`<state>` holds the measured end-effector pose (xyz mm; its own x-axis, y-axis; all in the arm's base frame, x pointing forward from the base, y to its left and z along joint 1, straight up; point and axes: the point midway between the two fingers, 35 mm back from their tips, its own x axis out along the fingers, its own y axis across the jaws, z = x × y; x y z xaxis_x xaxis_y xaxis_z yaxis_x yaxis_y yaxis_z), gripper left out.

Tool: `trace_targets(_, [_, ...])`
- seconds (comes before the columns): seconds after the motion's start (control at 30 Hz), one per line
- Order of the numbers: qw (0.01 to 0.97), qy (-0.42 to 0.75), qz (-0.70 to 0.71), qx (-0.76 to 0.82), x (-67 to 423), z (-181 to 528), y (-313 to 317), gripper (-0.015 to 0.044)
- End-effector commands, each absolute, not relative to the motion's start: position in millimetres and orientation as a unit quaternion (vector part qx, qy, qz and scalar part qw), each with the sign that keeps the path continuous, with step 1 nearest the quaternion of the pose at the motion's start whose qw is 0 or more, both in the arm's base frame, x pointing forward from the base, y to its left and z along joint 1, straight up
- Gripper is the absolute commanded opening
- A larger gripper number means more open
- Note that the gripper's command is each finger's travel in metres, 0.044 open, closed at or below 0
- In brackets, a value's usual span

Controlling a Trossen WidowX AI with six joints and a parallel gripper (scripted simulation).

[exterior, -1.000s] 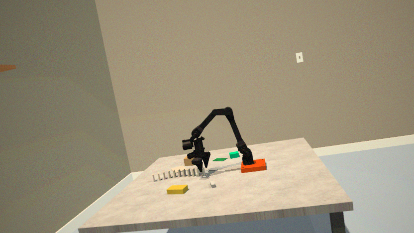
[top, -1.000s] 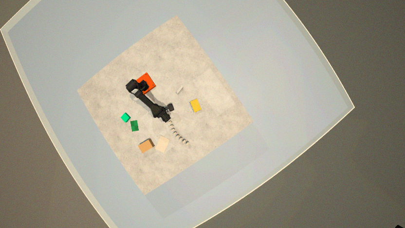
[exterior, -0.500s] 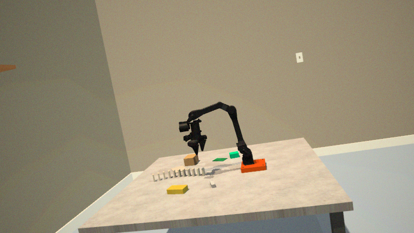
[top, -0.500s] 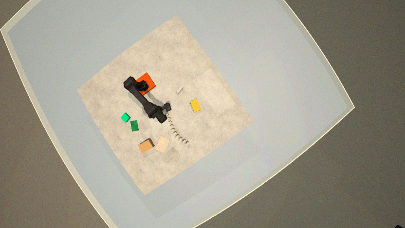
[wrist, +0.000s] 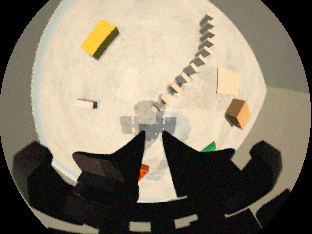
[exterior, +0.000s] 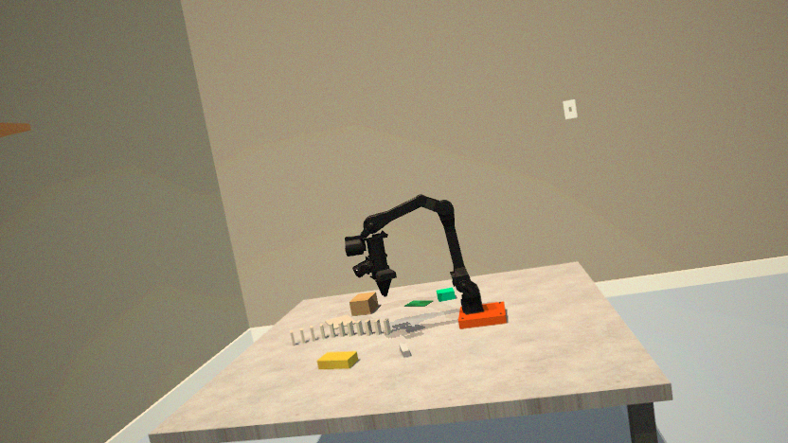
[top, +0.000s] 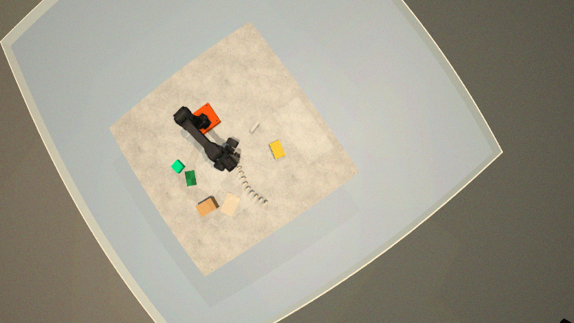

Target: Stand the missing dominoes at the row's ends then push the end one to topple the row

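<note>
A curved row of several small white dominoes (top: pixel 249 187) (exterior: pixel 341 329) (wrist: pixel 190 67) stands on the table. One more white domino (top: pixel 254 128) (exterior: pixel 404 349) (wrist: pixel 86 103) lies flat by itself, apart from the row and towards the yellow block. My gripper (top: pixel 234 161) (exterior: pixel 385 292) (wrist: pixel 154 133) hangs well above the table, over the end of the row nearest the arm's base. Its fingers are slightly open with nothing between them.
A yellow block (top: pixel 276 148) (exterior: pixel 337 360) (wrist: pixel 100 37) lies on one side of the row. A tan box (top: pixel 207 206) (exterior: pixel 364 303) (wrist: pixel 238 113) and a pale flat tile (top: pixel 230 203) (wrist: pixel 228 81) lie on the other side. A green cube (top: pixel 177 165) (exterior: pixel 445 293), a green flat piece (top: pixel 190 177) (exterior: pixel 418 303) and the orange arm base (top: pixel 212 114) (exterior: pixel 485 316) are nearby.
</note>
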<state>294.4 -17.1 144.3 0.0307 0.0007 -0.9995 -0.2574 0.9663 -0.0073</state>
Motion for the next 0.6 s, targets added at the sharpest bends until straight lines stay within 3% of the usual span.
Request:
trace_targets(0.0, [0.610,0.599,0.365,-0.370,271.5,107.9,-8.5,0.0000])
trace_targets(0.57, [0.598,0.587,0.384,-0.389,269.8,105.3,-7.9,0.0000])
